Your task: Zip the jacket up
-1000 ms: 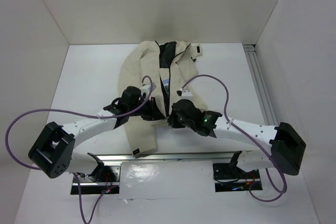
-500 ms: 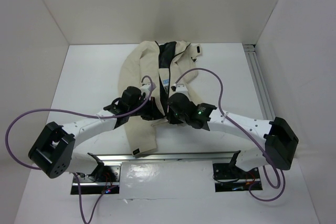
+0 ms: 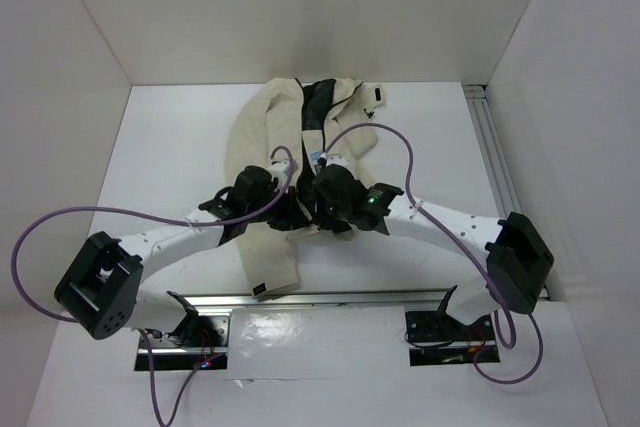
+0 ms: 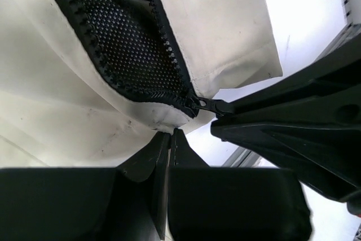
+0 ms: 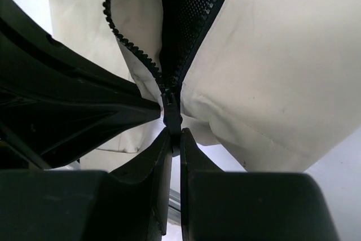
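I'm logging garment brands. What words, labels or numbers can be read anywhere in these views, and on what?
No text can be read in any view.
The white-blue label on the jacket: too small to read.
One black tab by the collar, another black tab at the hem: no legible marks.
Wrist views: no lettering.

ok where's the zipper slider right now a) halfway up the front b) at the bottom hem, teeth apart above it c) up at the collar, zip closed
b: the zipper slider sits at the bottom edge of the jacket in the right gripper, teeth apart above it
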`<move>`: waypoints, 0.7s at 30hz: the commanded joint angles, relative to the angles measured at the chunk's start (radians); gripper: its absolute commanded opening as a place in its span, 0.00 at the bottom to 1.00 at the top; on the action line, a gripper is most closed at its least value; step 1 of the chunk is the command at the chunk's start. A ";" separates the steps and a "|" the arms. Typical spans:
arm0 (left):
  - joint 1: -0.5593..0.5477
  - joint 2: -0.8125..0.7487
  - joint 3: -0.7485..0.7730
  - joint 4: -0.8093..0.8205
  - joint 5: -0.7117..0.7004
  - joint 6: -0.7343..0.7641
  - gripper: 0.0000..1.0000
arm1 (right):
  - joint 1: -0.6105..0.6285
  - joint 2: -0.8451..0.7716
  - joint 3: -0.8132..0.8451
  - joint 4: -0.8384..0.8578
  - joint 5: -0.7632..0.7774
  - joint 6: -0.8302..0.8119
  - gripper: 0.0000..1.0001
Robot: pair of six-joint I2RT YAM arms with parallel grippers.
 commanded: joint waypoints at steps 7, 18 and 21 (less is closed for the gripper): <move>-0.025 0.024 0.048 -0.129 0.002 0.062 0.00 | -0.055 0.014 0.110 0.111 -0.022 -0.037 0.00; -0.043 0.044 0.057 -0.171 -0.064 0.071 0.00 | -0.142 0.014 0.120 0.131 -0.183 -0.092 0.00; -0.043 0.044 0.057 -0.171 -0.075 0.081 0.00 | -0.167 0.014 0.120 0.142 -0.220 -0.102 0.00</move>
